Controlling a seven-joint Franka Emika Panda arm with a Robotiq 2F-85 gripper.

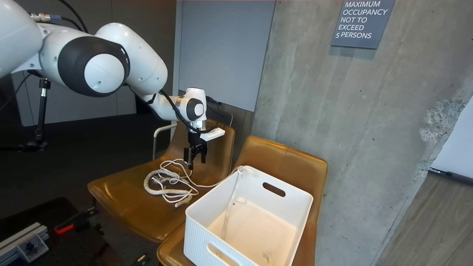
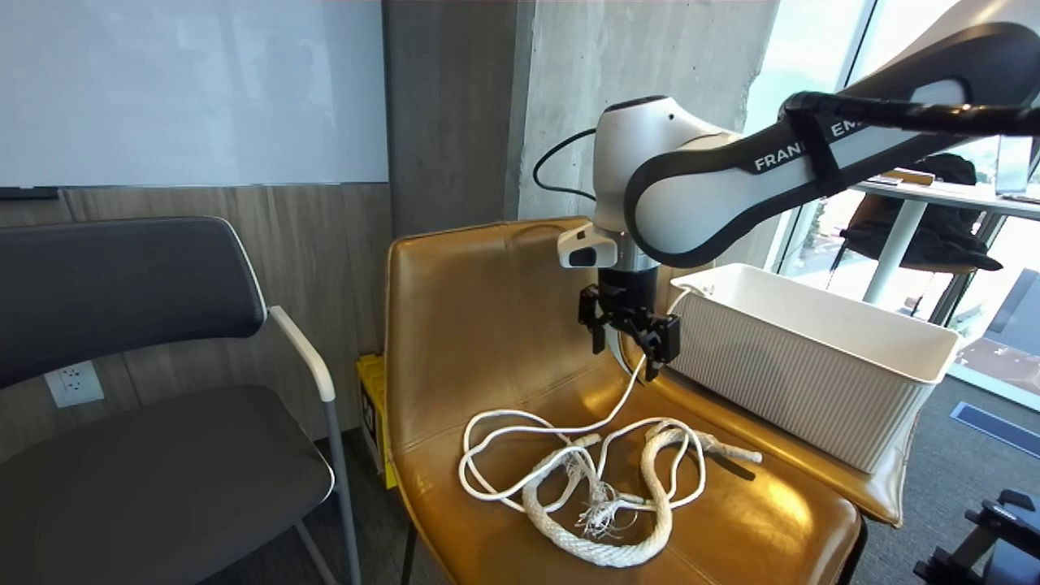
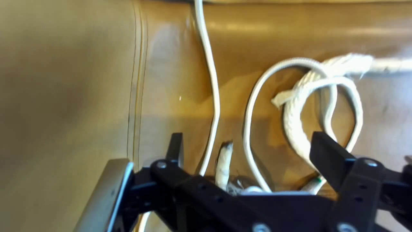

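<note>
Rope handling looks to us like the step in hand: the claw hangs pointing down over a brown chair, its fingers spread wide with nothing gripped between them. Below it, on the seat, we see a loose tangle of thick rope with frayed strands and a thin white cord looped about it. The cord runs on to the rim of a white bin, which stands on the neighbouring brown chair, and it seems fastened at a corner there. Whether it brushes a finger on its way past, we cannot tell.

For the next move, our judgement is that any hold on either line would call for a lower claw, a strand centred between the fingers and a slow close, since the cord is thin and the loops could snag; the thick rope should be easier to pinch.

The seat looks smooth and glossy, so we would expect rope to slide readily on it. Around the chairs we see a grey concrete wall with an occupancy sign, a whiteboard above wood-look panelling, a yellow box low down, a dark chair nearby, and tall windows beyond the bin
</note>
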